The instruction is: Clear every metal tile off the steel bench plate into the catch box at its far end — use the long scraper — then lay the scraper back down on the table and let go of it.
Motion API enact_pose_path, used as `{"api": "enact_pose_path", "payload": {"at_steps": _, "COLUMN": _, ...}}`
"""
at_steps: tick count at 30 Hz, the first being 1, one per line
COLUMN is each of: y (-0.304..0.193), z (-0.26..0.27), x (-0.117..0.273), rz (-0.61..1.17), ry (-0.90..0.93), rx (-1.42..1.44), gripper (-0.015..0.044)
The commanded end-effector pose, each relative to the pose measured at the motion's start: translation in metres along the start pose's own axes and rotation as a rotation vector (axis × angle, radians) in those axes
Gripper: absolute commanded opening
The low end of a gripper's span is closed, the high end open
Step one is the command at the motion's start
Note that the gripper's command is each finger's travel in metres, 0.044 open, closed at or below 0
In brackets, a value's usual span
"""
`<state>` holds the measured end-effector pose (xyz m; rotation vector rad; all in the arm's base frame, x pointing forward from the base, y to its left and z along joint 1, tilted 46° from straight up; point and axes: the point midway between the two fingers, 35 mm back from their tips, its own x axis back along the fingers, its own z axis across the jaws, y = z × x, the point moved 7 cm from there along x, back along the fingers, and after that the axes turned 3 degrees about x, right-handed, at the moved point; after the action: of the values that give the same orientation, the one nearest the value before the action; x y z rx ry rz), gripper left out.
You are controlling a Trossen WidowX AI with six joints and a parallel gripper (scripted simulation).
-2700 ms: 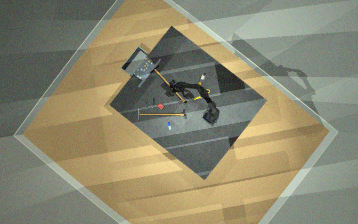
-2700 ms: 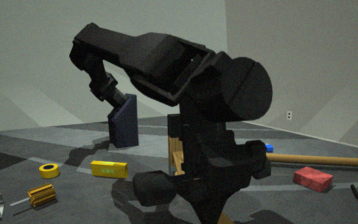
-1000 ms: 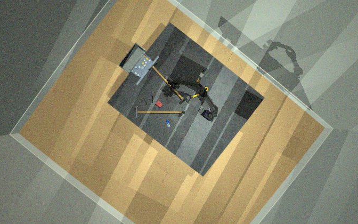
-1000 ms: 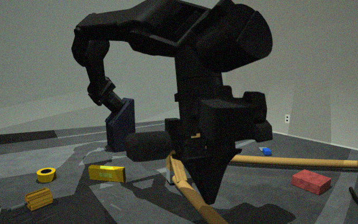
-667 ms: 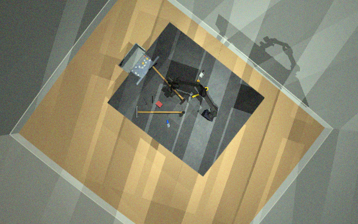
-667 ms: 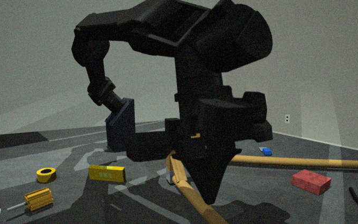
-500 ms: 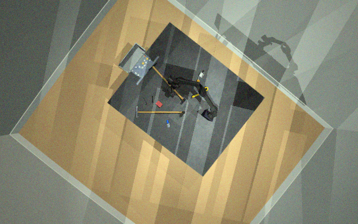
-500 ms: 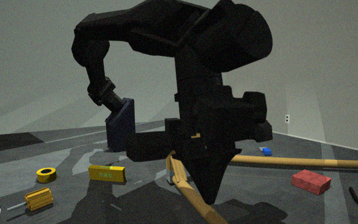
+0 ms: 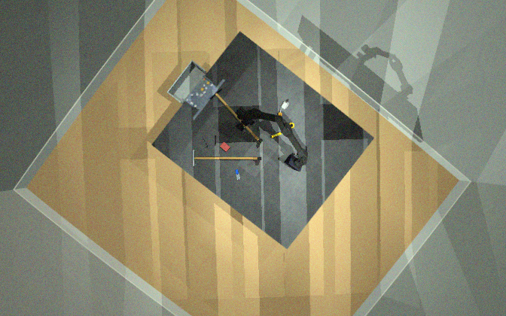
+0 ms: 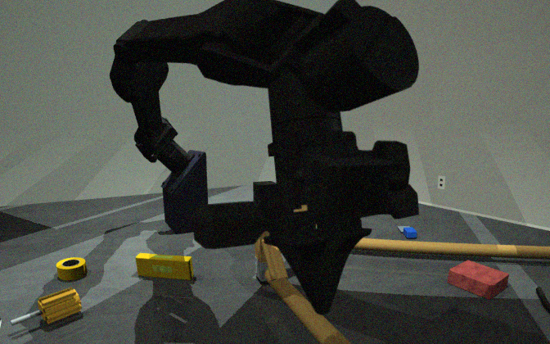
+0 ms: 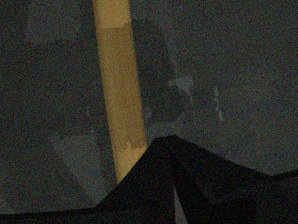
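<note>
Arm base: near end of the surface, giving the arm reach along the handle toward the far box.
Tape roll and yellow block: near right, apparently just clutter.
Pincer: pressed together, pinching nothing, tips beside the handle; perhaps letting go comes next to allow a fresh grip.
Long scraper: handle slanting from near to far, crossbar at the plate's near edge, seemingly set for pushing outward.
Second scraper: on the left, unheld, likely a spare.
Red block: between the two handles.
Bench plate: small tiles scattered on it, so clearing looks unfinished.
Catch box: at the plate's far end, placed to receive them.
Room: dark surface, streaked with shadow; wood-toned floor; grey-green walls, one with an outlet.
</note>
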<state>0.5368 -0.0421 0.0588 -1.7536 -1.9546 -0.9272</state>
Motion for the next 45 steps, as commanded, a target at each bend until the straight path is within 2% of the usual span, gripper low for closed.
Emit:
{"api": "enact_pose_path", "payload": {"at_steps": 1, "y": 0.0, "z": 0.0, "x": 0.0, "rz": 0.0, "ry": 0.0, "rx": 0.0, "gripper": 0.0}}
{"api": "enact_pose_path", "payload": {"at_steps": 45, "y": 0.0, "z": -0.0001, "x": -0.0002, "rz": 0.0, "ry": 0.0, "rx": 0.0, "gripper": 0.0}}
